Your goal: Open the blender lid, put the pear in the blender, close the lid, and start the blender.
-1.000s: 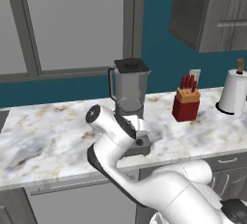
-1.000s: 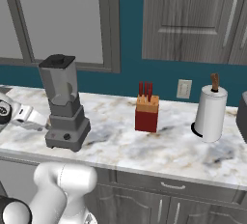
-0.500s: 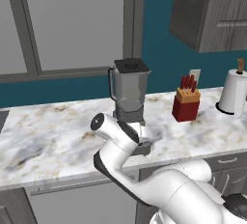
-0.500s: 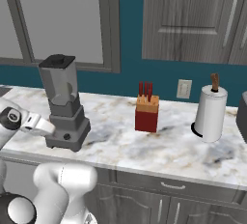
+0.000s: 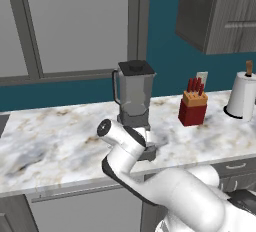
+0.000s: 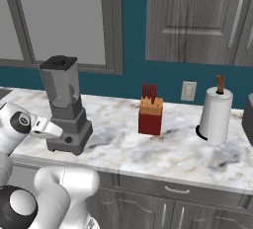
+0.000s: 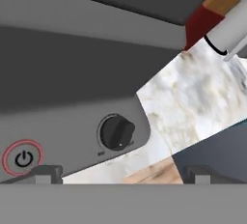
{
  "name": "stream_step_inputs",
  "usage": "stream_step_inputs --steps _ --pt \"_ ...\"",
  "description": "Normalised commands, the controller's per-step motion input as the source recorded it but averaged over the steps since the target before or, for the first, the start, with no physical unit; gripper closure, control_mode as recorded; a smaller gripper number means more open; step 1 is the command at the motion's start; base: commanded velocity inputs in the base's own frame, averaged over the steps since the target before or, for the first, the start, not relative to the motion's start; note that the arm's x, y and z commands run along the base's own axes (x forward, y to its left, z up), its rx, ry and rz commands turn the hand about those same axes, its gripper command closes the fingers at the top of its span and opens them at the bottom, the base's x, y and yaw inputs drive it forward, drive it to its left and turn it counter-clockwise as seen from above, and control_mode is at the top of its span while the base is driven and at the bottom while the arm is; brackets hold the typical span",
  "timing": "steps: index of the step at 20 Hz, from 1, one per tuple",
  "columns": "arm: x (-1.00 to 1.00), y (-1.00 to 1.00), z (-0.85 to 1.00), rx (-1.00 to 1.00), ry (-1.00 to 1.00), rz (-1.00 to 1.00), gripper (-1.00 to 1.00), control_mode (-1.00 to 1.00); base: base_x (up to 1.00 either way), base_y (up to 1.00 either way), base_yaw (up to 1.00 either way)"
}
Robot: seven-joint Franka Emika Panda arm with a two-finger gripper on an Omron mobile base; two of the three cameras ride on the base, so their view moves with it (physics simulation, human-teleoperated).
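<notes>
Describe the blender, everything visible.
The blender stands upright on the marble counter before the window. A tall, square, tapered translucent grey jar with a side handle sits on a boxy grey base. A flat black lid caps the rim, so it is closed. The base front carries a red-ringed power button and a black knob. The gripper, fingers open, hovers close at the base front, touching nothing that shows.

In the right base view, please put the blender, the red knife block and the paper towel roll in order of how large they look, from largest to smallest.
1. The blender, the tallest and bulkiest.
2. The paper towel roll, shorter than the blender but clearly taller than the block.
3. The red knife block, the smallest.

All three stand on one counter at a similar depth, so nearness hardly skews this.
</notes>
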Motion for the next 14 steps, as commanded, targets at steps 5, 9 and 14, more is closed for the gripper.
stream_step_inputs --steps 5,9,14 --pt "0.29 0.15 -0.25 -0.02 0.03 0.00 -1.00 -1.00 0.00 0.00 0.00" --pt "0.25 0.17 -0.30 -0.02 0.03 0.00 -1.00 -1.00 0.00 0.00 0.00" --pt "0.24 0.10 -0.36 -0.01 0.02 0.00 -1.00 -1.00 0.00 0.00 0.00"
